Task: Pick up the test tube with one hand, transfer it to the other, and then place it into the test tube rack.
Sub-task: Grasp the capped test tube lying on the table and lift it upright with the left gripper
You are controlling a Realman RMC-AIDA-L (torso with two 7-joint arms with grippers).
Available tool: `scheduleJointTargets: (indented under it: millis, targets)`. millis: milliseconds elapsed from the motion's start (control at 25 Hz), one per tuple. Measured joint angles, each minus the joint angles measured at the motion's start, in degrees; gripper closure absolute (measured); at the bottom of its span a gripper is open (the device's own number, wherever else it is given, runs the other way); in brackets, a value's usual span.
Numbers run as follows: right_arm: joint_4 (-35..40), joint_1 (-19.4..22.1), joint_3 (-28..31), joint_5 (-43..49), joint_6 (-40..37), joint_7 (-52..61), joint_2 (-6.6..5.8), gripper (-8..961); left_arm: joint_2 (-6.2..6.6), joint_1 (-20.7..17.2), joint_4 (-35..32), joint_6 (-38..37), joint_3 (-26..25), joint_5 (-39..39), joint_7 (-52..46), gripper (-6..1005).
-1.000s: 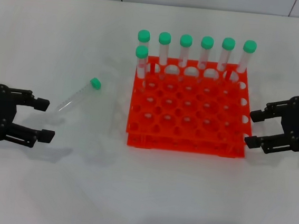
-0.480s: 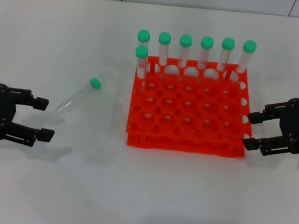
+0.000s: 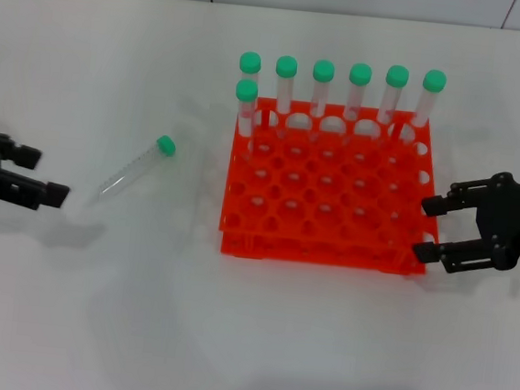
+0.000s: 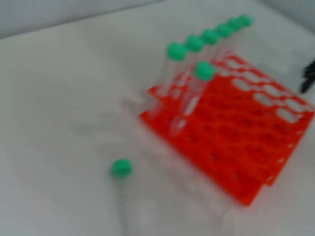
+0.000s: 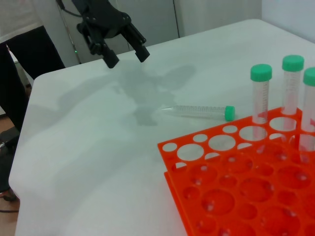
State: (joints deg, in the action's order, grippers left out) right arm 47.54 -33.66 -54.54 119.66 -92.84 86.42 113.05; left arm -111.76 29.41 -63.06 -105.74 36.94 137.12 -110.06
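The loose test tube lies on the white table left of the rack, green cap toward the rack; it also shows in the left wrist view and the right wrist view. The orange-red rack stands at centre, also in the wrist views. It holds several green-capped tubes along its far rows. My left gripper is open and empty at the far left, apart from the tube's tapered end; the right wrist view shows it raised above the table. My right gripper is open and empty beside the rack's right edge.
A dark figure or stand shows beyond the table's left end in the right wrist view. The table's far edge runs along the back.
My left gripper has drawn back to the left, away from the lying tube, and turned. My right gripper has edged left toward the rack. The tube and the rack have not moved.
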Motion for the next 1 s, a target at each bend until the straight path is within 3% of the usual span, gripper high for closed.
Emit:
scheduleJointTargets:
  millis: [320, 640, 1000]
  targets:
    - [-0.2, 0.0, -0.1, 0.0, 1.5, -1.9, 1.44, 279, -1.13, 4.2, -2.0, 5.8, 2.3, 11.3, -12.6, 185]
    - [-0.3, 0.0, -0.3, 0.0, 2.3, -2.3, 2.15, 279, -1.30, 9.1, 6.7, 13.0, 14.1, 14.9, -18.2, 199]
    - [-1.1, 0.0, -0.4, -0.5, 2.3, -3.0, 2.21, 279, -3.32, 14.7, 13.3, 19.4, 15.0, 19.8, -19.3, 214]
